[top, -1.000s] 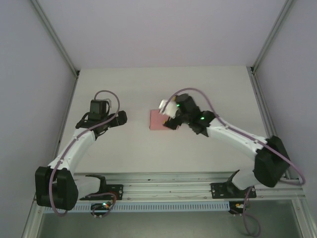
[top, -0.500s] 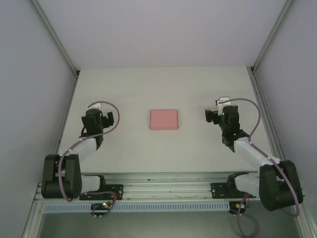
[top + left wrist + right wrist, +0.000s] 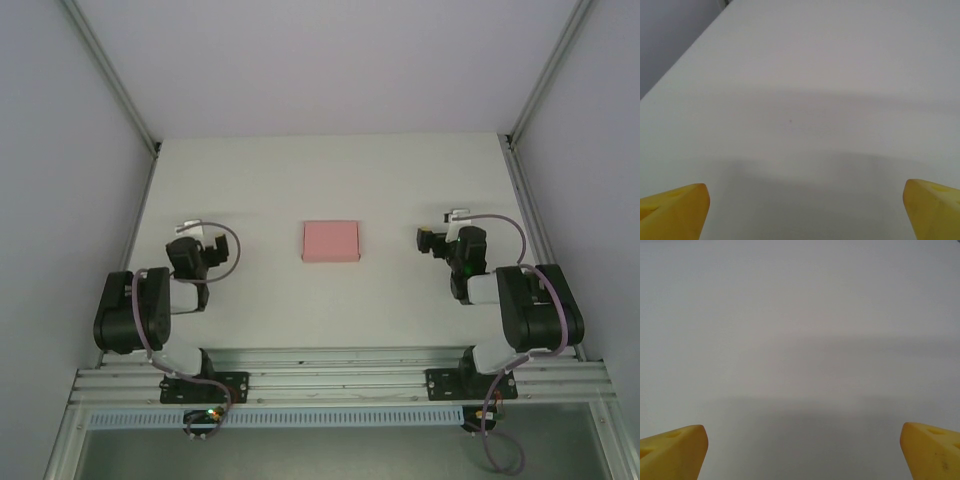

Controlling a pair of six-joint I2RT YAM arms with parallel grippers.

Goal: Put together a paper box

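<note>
**Paper box alone, both grippers empty**

The paper box point(image 3: 331, 241) lies on the table point(image 3: 330, 170), a plain pink rectangle from above; its inside is hidden. The left gripper point(image 3: 805, 186) sits well left of the box, jaws spread wide, holding nothing. The right gripper point(image 3: 801, 426) sits well right of the box, equally wide and empty.

Paper box point(image 3: 330, 241): thin pale pink card, matt, smooth, no print.
Desk point(image 3: 300, 180): off-white, matt, smooth and even. One tiny dark speck shows in the left wrist view.
Left pincer point(image 3: 805, 212): fingertips point(image 3: 675, 212) of yellow plastic, smooth, faint sheen.
Right pincer point(image 3: 802, 450): fingers point(image 3: 932, 447) of the same yellow plastic, with shallow round dimples; faint grey scuffs on one.
Arm shells point(image 3: 135, 310): black and white, apparently hard plastic, semi-gloss.
Cables point(image 3: 237, 250): mauve sheath, smooth.
Rail point(image 3: 340, 365) along the desk's near edge: grooved bare metal, dull silver.
</note>
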